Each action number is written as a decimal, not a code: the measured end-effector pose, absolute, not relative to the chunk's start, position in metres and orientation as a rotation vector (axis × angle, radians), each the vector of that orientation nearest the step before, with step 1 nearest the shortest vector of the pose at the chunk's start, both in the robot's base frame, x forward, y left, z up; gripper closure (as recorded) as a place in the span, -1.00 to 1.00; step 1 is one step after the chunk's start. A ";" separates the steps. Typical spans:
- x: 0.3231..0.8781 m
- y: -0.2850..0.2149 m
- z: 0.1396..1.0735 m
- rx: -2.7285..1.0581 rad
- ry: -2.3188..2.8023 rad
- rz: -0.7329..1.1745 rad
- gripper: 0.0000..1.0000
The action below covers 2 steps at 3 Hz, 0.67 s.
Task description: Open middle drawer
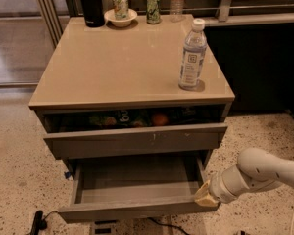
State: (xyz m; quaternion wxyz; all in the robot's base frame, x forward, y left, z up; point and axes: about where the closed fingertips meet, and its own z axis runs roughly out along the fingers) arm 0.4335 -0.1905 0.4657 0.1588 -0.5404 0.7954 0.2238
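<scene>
The middle drawer (137,207) stands pulled far out of the beige cabinet, its plain slanted front toward me and its bare grey interior (137,177) showing. Above it the top drawer (132,141), with small pale scuffs on its front, is slightly open and holds colourful items. My gripper (205,196) is at the end of the white arm coming in from the right, and sits at the right end of the middle drawer's front edge.
On the cabinet top (122,58) stand a clear water bottle (192,55) at the right, a black flask (90,4), a bowl holding a can (120,13), a green can (153,7) and another bottle (176,1) at the back. A black cable (39,222) lies on the speckled floor.
</scene>
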 end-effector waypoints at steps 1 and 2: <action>0.436 -0.183 0.468 -1.553 2.182 0.598 1.00; 0.438 -0.175 0.470 -1.584 2.124 0.584 1.00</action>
